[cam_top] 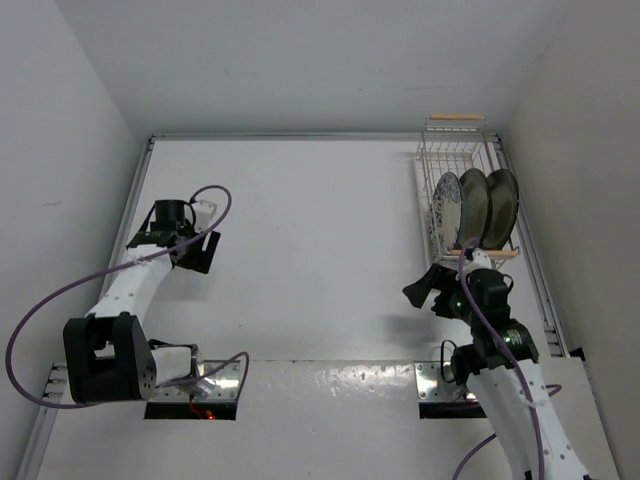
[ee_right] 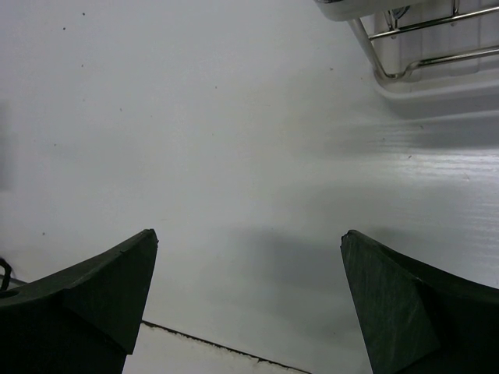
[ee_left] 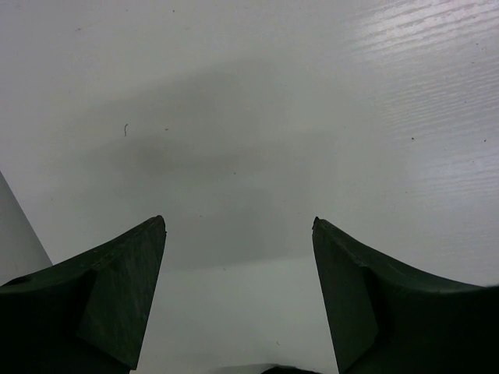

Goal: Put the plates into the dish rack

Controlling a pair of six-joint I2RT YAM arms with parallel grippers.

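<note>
Right gripper (ee_right: 249, 238): nearest, jaws spread wide, nothing between them, over bare table (cam_top: 320, 220) just short of the dish rack (cam_top: 456, 118)
Left gripper (ee_left: 238, 222): jaws spread, empty, over the table's left side, well apart from the rack
Dish rack: far right corner, holding three plates on edge, side by side – blue-patterned plate (cam_top: 447, 212) leftmost, middle greyish-green plate (cam_top: 474, 205), right greyish-green plate (cam_top: 503, 198)
</note>
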